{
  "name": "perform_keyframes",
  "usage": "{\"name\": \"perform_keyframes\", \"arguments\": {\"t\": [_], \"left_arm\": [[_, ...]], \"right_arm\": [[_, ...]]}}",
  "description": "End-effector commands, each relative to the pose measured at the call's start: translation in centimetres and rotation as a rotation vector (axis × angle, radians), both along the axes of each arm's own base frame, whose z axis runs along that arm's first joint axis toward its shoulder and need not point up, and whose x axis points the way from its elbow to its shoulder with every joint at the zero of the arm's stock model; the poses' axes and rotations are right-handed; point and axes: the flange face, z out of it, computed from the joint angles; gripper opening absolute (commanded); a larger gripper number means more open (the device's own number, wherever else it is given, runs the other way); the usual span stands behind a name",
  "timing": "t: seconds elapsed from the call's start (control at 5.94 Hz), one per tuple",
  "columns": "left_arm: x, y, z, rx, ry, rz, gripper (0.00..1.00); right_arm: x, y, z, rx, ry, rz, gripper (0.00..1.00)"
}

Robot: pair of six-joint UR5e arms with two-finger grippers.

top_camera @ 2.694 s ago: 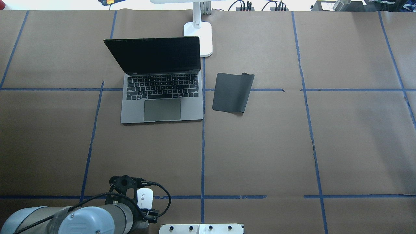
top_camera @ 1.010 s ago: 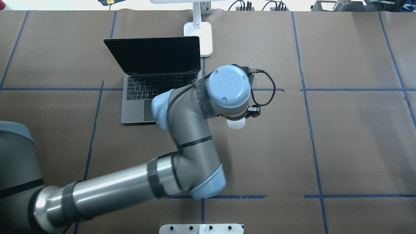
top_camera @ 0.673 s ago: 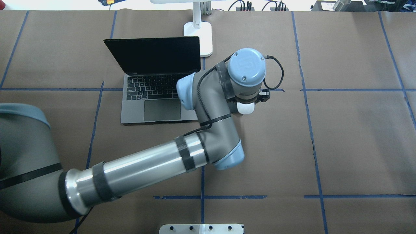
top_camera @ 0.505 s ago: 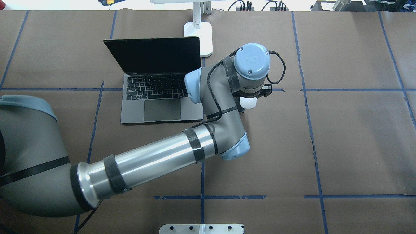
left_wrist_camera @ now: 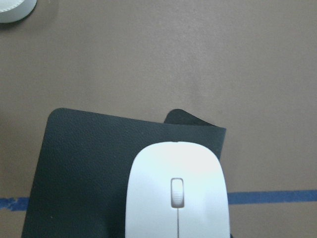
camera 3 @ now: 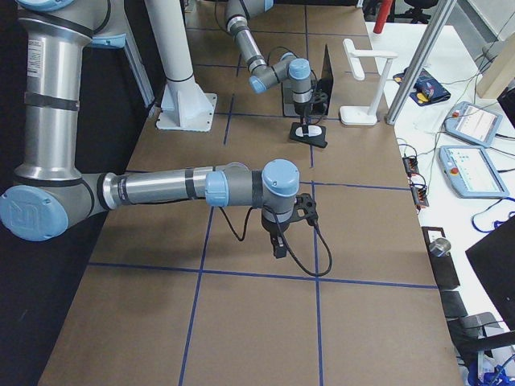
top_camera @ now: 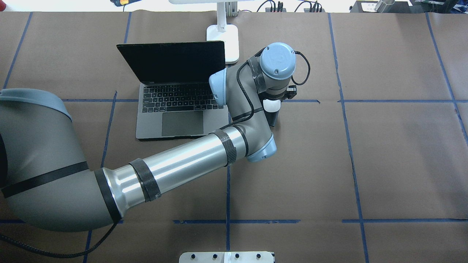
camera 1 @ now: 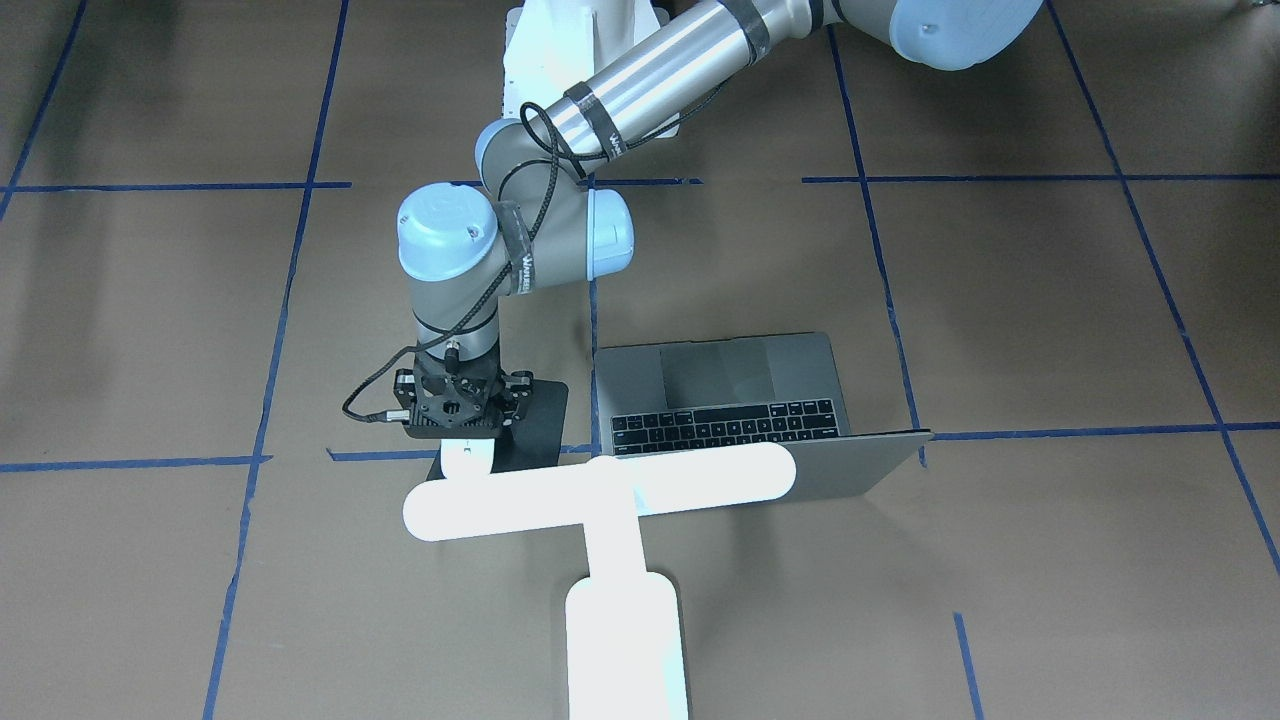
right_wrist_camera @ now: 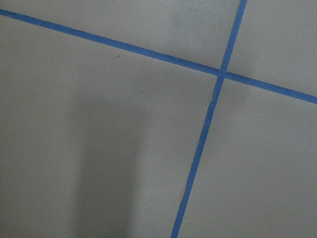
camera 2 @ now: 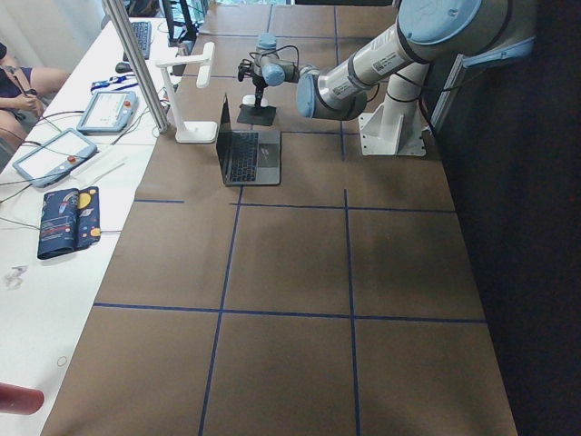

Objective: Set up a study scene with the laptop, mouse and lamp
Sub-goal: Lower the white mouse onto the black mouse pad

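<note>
We see the table (top_camera: 365,164), papered brown and crossed with blue tape. The left arm (top_camera: 175,168) stretches far across it, passing the laptop (top_camera: 175,91). The laptop stands open with its screen dark. The lamp (camera 1: 610,500) glows white, its base just beyond the laptop's right rear corner in the overhead view. Beside the laptop, on its right, lies a black mat (camera 1: 535,420) with one corner curled up. The mouse (left_wrist_camera: 176,193) is over that mat, held by the left gripper (camera 1: 466,440), which is closed on it; we cannot tell whether it touches the mat. The right gripper (camera 3: 278,251) hangs over tape lines well apart, and we cannot tell how wide it stands.
</note>
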Motion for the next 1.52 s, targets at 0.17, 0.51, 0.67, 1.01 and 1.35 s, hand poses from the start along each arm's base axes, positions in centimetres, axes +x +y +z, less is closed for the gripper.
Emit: {"name": "perform_keyframes", "arguments": {"t": [0.17, 0.51, 0.67, 1.01, 1.35], "left_arm": [[0.1, -0.1, 0.3, -0.009, 0.001, 0.009, 0.84], [0.0, -0.1, -0.4, -0.006, 0.009, 0.015, 1.00], [-0.3, 0.0, -1.2, -0.002, 0.024, 0.024, 1.00], [-3.2, -2.0, -2.6, -0.041, 0.077, 0.089, 1.00], [-5.4, -2.4, -1.1, -0.060, 0.089, 0.100, 1.00]], "right_arm": [[0.0, -0.1, -0.2, 0.004, 0.000, 0.001, 1.00], [0.0, -0.1, -0.2, 0.003, 0.000, 0.002, 1.00], [0.0, -0.1, -0.2, 0.003, 0.000, 0.002, 1.00], [0.0, -0.1, -0.3, 0.003, 0.000, 0.003, 1.00], [0.0, -0.1, -0.3, 0.002, 0.002, 0.005, 1.00]]}}
